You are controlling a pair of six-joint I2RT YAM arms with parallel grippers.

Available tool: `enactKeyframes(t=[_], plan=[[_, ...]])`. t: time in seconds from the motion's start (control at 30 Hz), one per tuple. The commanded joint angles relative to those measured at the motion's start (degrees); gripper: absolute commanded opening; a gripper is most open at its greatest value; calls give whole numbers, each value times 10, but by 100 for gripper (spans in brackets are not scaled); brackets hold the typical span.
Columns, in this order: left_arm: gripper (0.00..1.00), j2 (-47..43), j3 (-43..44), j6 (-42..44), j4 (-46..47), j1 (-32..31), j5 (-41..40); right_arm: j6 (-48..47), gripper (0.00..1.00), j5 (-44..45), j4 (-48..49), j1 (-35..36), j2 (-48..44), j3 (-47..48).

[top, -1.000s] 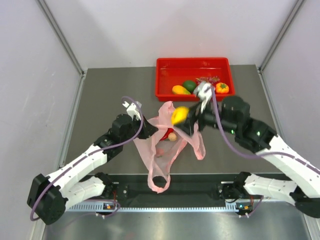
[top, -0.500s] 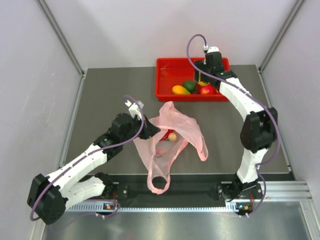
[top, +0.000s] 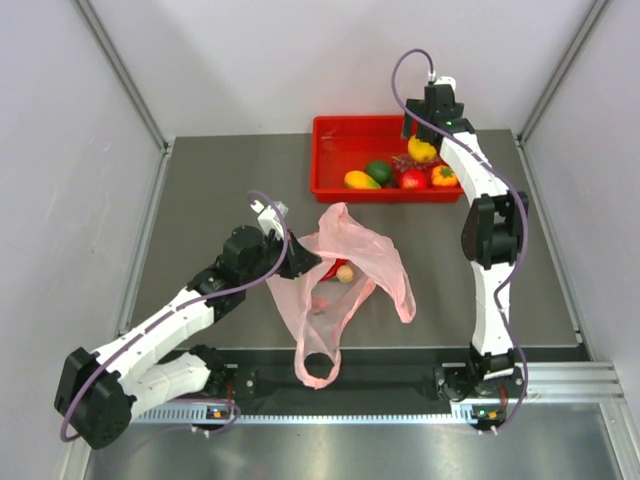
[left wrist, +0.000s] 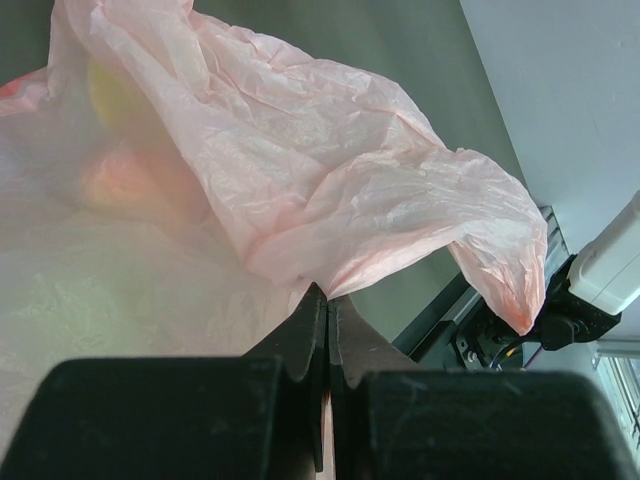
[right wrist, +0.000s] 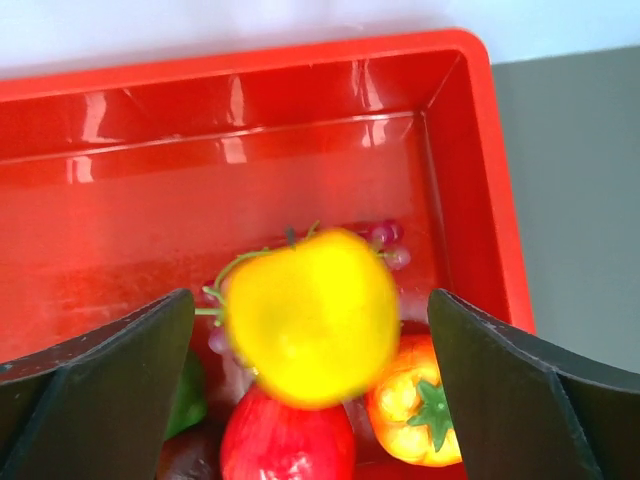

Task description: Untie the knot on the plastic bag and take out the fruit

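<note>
- Our right gripper (right wrist: pixel 310 295) stands wide open above the red tray (right wrist: pixel 480 160). A round yellow fruit (right wrist: pixel 312 318) shows blurred between the fingers and touches neither, so we judge it loose and bound for the tray.
- Under it in the tray lie a red apple (right wrist: pixel 290 440), an orange fruit with a green calyx (right wrist: pixel 415 405) and grapes (right wrist: pixel 388 240). The top view adds a yellow-orange oval fruit (top: pixel 361 180) and a dark green round fruit (top: pixel 378 170).
- Our left gripper (left wrist: pixel 327 320) is clamped on a fold of the pink plastic bag (left wrist: pixel 330 170). The bag lies mid-table, its top edge close to the tray, with its mouth pulled open.
- We see no knot. The handle strips (top: pixel 318 360) trail loose toward the arm bases, so we judge the untying done.
- What is left is emptying the bag. A small tan fruit (top: pixel 344 273) shows in its mouth, and the left wrist view shows yellowish and pinkish shapes through the film.
</note>
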Motion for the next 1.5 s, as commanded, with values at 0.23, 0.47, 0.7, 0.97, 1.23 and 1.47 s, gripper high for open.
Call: enactKeyframes(t=[0.23, 0.47, 0.7, 0.97, 1.23, 1.47], plan=[[0, 8, 18, 4, 48, -1, 4, -31, 100, -97, 62, 4, -274, -189], [0, 8, 21, 6, 51, -1, -10, -49, 90, -233, 70, 79, -577, -456], [0, 13, 32, 3, 49, -1, -14, -47, 27, -243, 7, 272, -726, -573], [0, 17, 34, -7, 56, -1, -26, -30, 0, -196, 66, 469, -726, -688], [0, 28, 35, -12, 59, -1, -24, 3, 17, -83, 154, 509, -594, -735], [0, 37, 30, -17, 72, 0, -20, 2, 37, 4, 237, 503, -485, -742]])
